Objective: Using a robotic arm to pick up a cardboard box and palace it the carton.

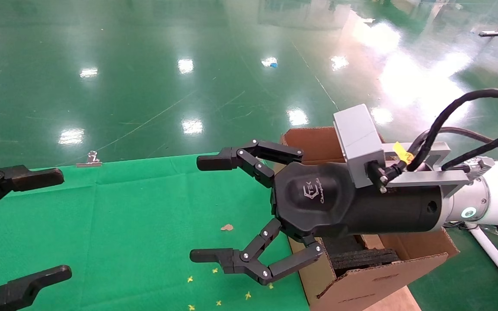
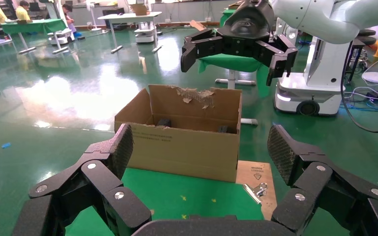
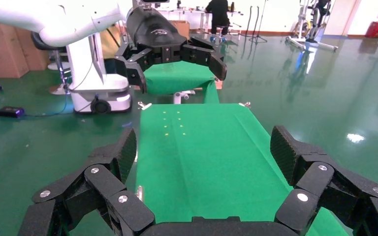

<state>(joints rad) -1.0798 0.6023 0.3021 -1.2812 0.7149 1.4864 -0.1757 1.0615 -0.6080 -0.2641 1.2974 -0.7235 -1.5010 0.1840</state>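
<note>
The carton [image 1: 383, 280] stands at the right end of the green-covered table [image 1: 145, 224], with black foam blocks [image 1: 361, 258] inside; the left wrist view shows its torn rear flap [image 2: 187, 142]. The small cardboard box is in no view. My right gripper [image 1: 205, 209] on the white robotic arm [image 1: 497, 198] hovers open and empty over the cloth, just left of the carton; it also shows in the left wrist view [image 2: 236, 49]. Its own view shows only green cloth between the open fingers [image 3: 128, 150]. My left gripper [image 1: 46, 226] is open and empty at the table's left end, facing the carton [image 2: 202, 147].
A metal binder clip [image 1: 89, 160] holds the cloth at the far edge; another clip [image 2: 256, 189] lies on a wooden board [image 2: 256, 172] beside the carton. Small yellow marks [image 1: 214, 271] and a brown scrap [image 1: 227, 227] lie on the cloth. Shiny green floor surrounds the table.
</note>
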